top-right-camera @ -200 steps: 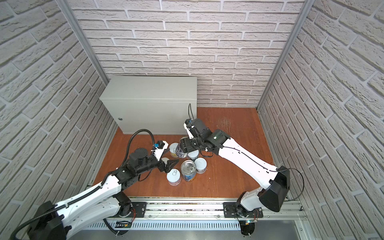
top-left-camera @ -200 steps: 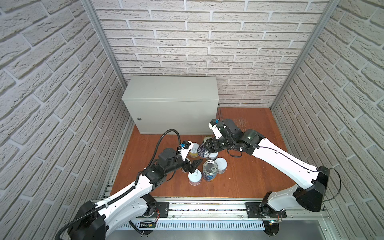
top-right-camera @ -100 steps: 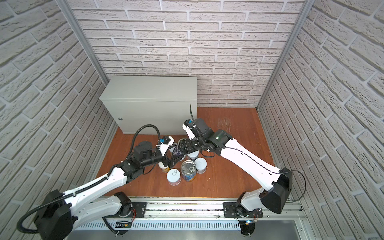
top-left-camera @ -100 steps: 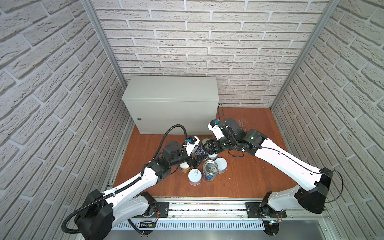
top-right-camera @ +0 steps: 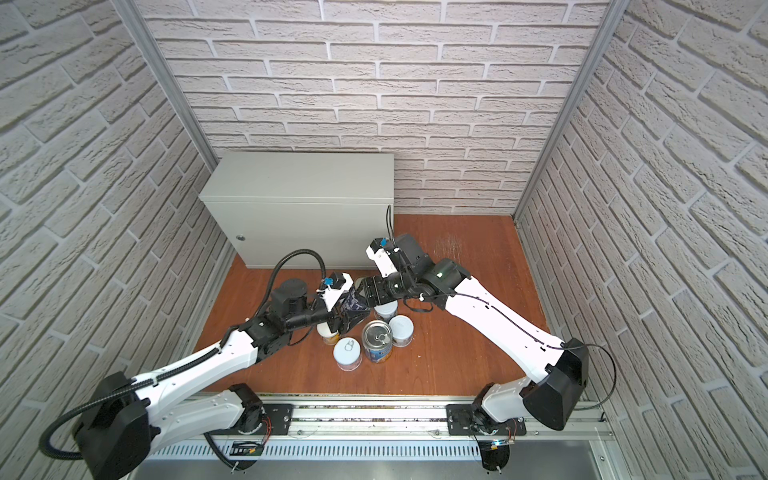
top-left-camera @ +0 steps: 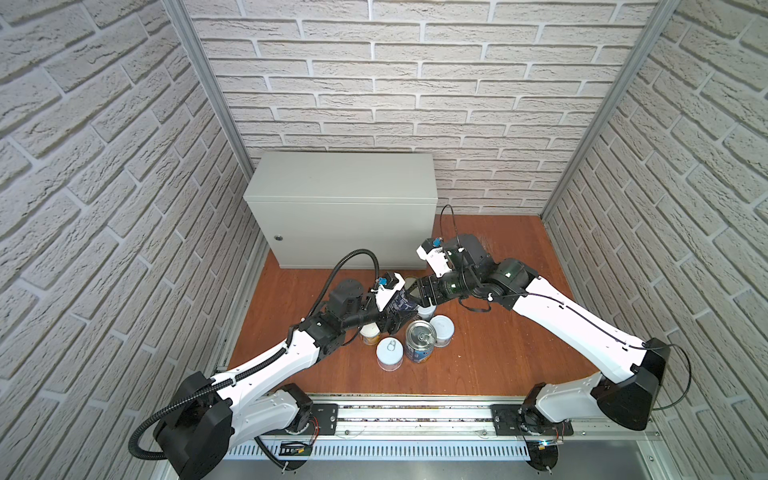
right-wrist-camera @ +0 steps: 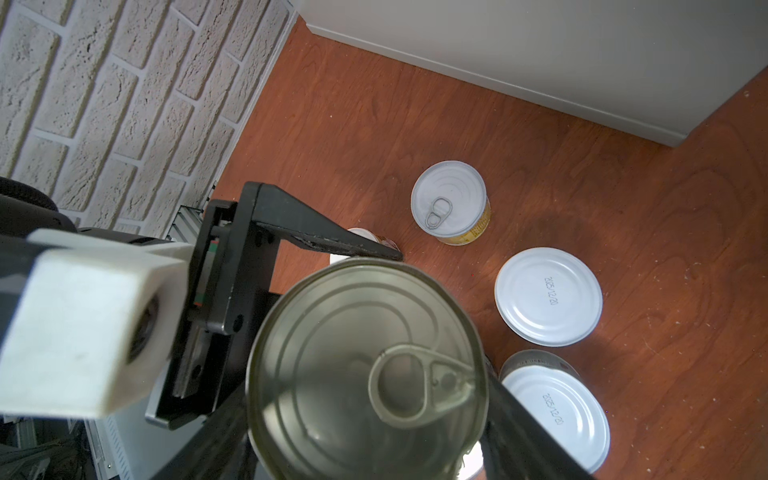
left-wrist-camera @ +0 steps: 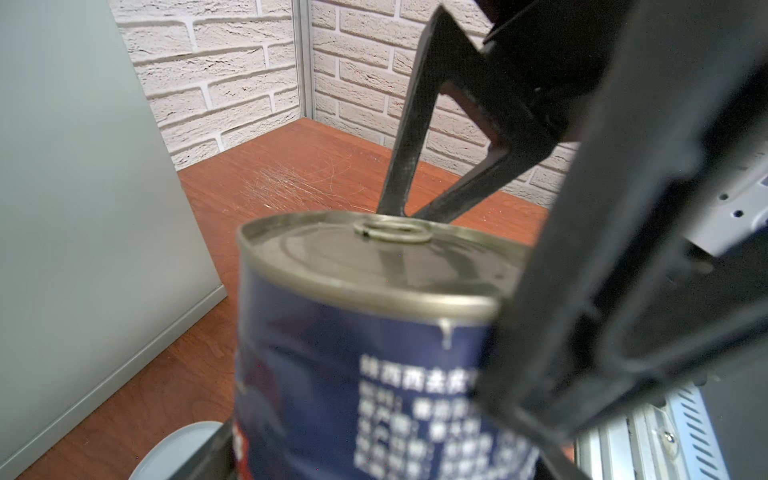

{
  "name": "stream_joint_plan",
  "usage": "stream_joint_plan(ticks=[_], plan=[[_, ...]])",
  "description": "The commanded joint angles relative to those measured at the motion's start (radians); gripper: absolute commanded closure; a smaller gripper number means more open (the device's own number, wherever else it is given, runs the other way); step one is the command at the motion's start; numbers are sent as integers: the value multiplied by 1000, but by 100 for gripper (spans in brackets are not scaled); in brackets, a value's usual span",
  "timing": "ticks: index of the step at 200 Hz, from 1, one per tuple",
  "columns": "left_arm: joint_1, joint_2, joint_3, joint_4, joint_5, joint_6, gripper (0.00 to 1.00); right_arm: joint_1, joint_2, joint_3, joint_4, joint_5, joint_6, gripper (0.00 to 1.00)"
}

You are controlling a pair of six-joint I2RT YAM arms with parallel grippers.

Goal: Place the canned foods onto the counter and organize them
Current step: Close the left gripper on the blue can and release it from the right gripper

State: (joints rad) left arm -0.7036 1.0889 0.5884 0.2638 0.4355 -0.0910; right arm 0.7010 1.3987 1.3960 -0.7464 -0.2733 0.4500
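You're looking close at a blue can (left-wrist-camera: 357,353) with a silver pull-tab top. The right gripper's near finger (left-wrist-camera: 602,291) crosses its label. Beyond the can, the right gripper's finger (left-wrist-camera: 409,137) reaches its far rim. A grey cabinet (left-wrist-camera: 83,208) stands beside it on the wooden floor (left-wrist-camera: 291,166).

Blue can (top-left-camera: 403,304) showing only as sliver in both top views, camera mount (top-left-camera: 390,286) covering rest. Left gripper (top-left-camera: 397,323) wrapping it; I am not making out whether jaws are pressing. Rear can (top-left-camera: 410,281) peeking as rim only. In left wrist view, label text blurring, can base running off edge, finger (left-wrist-camera: 582,291) masking one side. In right wrist view, can top blurring and running off edge; small can (right-wrist-camera: 362,233) hiding behind left finger.
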Motion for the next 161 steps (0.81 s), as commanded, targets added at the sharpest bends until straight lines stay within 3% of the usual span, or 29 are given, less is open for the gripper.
stream_joint_plan(ticks=[1, 23, 57, 105, 161], plan=[[-6, 4, 28, 62, 18, 30, 22, -5, -53, 13, 149, -62, 16, 94], [-5, 11, 28, 66, 21, 31, 30, -7, -54, 13, 148, -65, 16, 94], [-2, 23, 24, 94, 11, 27, 32, -8, -49, 12, 153, -73, 16, 94], [8, 50, 34, 119, 0, 16, 47, -10, -22, 0, 175, -113, 6, 94], [9, 30, 35, 133, -71, -26, 54, -12, -13, -10, 184, -116, 7, 94]])
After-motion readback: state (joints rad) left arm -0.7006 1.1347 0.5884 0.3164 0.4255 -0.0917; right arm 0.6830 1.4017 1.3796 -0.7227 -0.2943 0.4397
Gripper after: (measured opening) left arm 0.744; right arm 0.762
